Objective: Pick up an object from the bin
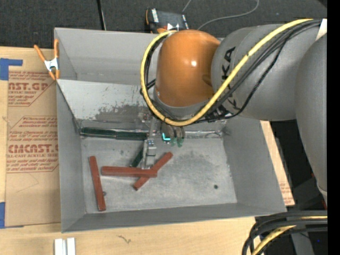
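Note:
My gripper (151, 151) reaches down from under the arm's wrist into the middle of the bin. It is right above the spot where two red-brown sticks cross. One of them, the diagonal stick (157, 167), runs from lower left to upper right. The other, a flat-lying stick (121, 170), points left from the crossing. A short dark green piece (140, 156) leans just left of the gripper. Whether anything is gripped I cannot tell.
A third red-brown stick (96, 184) lies nearly upright in the view near the bin's left wall. A long dark green rod (112, 134) lies along the foot of the back wall. The bin floor to the right of the gripper is bare grey metal.

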`<state>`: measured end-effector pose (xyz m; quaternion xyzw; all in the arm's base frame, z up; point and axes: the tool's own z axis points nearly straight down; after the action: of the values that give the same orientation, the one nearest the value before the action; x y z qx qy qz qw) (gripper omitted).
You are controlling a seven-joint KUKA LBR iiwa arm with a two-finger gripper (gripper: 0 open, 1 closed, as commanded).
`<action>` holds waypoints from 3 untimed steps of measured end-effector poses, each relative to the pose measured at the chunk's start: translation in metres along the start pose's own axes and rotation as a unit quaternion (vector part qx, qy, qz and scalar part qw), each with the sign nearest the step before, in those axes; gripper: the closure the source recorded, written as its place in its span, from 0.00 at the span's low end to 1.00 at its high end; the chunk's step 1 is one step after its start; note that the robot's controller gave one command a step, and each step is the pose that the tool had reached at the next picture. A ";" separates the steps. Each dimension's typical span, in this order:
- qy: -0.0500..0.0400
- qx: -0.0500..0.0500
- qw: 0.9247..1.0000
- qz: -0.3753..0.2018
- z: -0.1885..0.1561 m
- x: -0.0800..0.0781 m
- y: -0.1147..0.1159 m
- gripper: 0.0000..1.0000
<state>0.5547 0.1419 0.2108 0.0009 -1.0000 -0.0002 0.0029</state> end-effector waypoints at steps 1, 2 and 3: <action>0.001 0.001 0.994 -0.105 0.145 0.037 -0.002 0.00; -0.003 0.000 0.995 -0.104 0.142 0.034 -0.002 1.00; -0.007 0.000 0.996 -0.085 -0.003 0.035 -0.007 1.00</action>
<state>0.5198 0.1345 0.2139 0.0855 -0.9963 -0.0007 -0.0042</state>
